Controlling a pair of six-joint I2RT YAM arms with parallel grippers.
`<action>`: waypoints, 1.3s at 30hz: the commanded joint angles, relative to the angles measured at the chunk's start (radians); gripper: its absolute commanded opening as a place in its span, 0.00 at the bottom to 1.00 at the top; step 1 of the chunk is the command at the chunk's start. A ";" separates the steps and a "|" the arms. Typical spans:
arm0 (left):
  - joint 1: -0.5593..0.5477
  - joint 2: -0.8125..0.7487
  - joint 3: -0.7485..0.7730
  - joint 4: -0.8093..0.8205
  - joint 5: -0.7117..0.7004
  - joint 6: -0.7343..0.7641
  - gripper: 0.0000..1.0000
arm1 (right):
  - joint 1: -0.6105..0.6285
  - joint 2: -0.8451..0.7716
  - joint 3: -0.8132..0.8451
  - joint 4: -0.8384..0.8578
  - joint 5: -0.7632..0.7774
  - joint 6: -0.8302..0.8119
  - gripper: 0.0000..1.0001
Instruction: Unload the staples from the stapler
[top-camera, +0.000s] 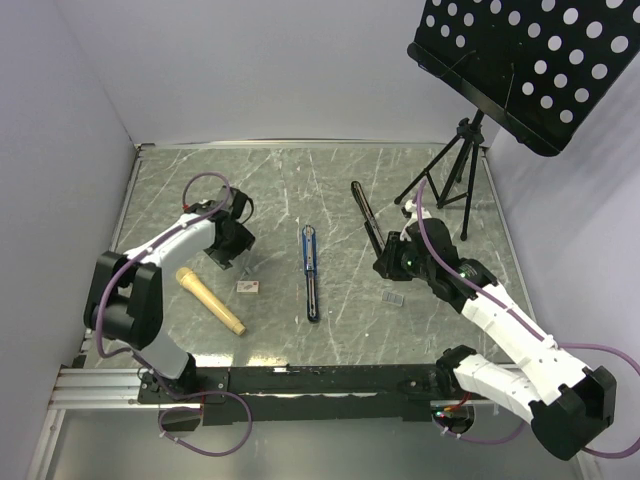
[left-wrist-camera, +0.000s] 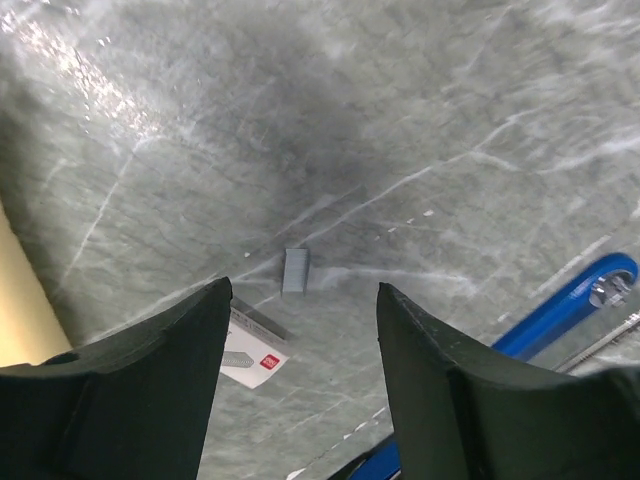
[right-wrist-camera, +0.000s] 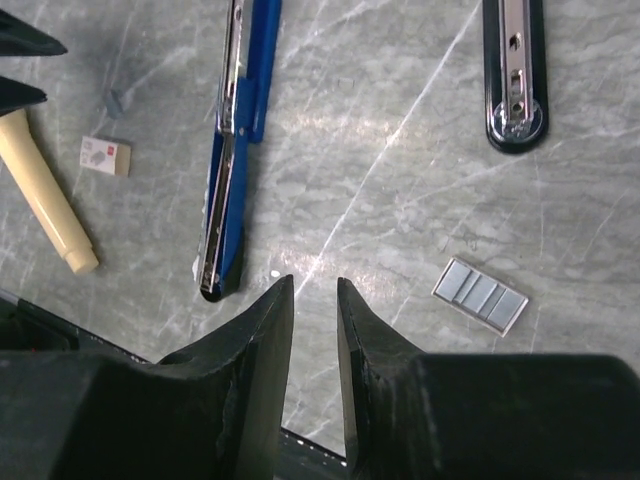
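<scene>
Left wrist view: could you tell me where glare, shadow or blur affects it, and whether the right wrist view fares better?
Left wrist view: glare top left, soft shadow above the small staple strip, near fingers blurred. Right wrist view: sharper, mild sheen beside the blue stapler.

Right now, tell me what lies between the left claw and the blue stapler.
In the left wrist view, a small grey staple strip lies on bare tabletop between the left claw and the blue stapler.

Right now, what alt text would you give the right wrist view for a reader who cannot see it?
The right pincer hangs nearly shut and empty over grey marbled table, with the opened blue stapler lying flat ahead-left. A staple strip lies to the right, a black stapler beyond it.
</scene>
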 joint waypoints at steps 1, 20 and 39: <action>-0.021 0.051 0.022 -0.011 -0.016 -0.069 0.65 | -0.001 -0.032 -0.025 0.035 -0.016 -0.023 0.32; -0.061 0.132 0.005 -0.012 -0.055 -0.115 0.56 | -0.004 -0.068 -0.037 0.032 0.001 -0.023 0.32; -0.077 0.218 0.057 -0.051 -0.081 -0.121 0.41 | -0.003 -0.078 -0.046 0.036 0.004 -0.025 0.32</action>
